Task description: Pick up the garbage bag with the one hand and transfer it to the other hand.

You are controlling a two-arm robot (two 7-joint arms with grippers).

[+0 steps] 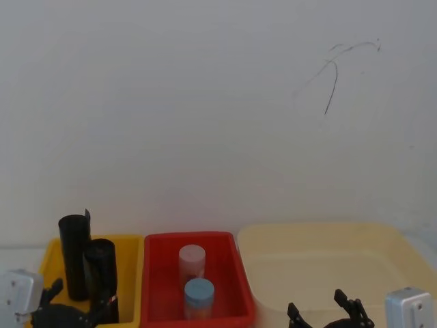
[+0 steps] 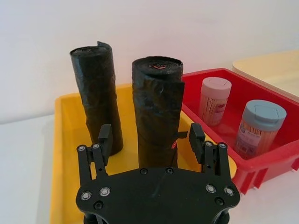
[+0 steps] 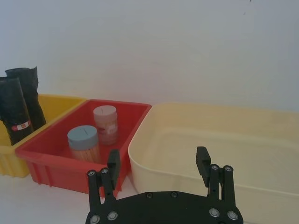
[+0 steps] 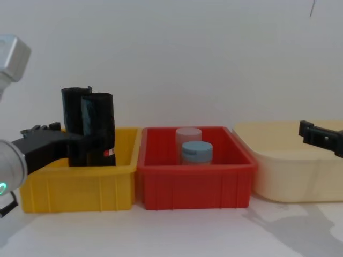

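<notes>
Though agape, left gripper (image 2: pixel 150 136) astride bag (image 2: pixel 156 107).

My left gripper (image 2: pixel 150 134) is black, dotted with silver screws, on a silver wrist (image 4: pixel 8 168) that shows a green light. My right gripper (image 3: pixel 158 157) is the same black. The near garbage bag roll (image 2: pixel 156 107) is black with a small red-and-white label; the far roll (image 2: pixel 96 93) is plain black. The left bin (image 4: pixel 80 187) is yellow and the middle bin (image 4: pixel 193 187) red. One jar (image 1: pixel 192 258) has a pale pink lid, the other jar (image 1: pixel 199 294) a blue lid over tan contents. The right tub (image 4: pixel 289 176) is cream. The wall (image 1: pixel 205 102) is white with a thin dark scribble (image 1: pixel 332 75). The table (image 4: pixel 187 235) is white.
</notes>
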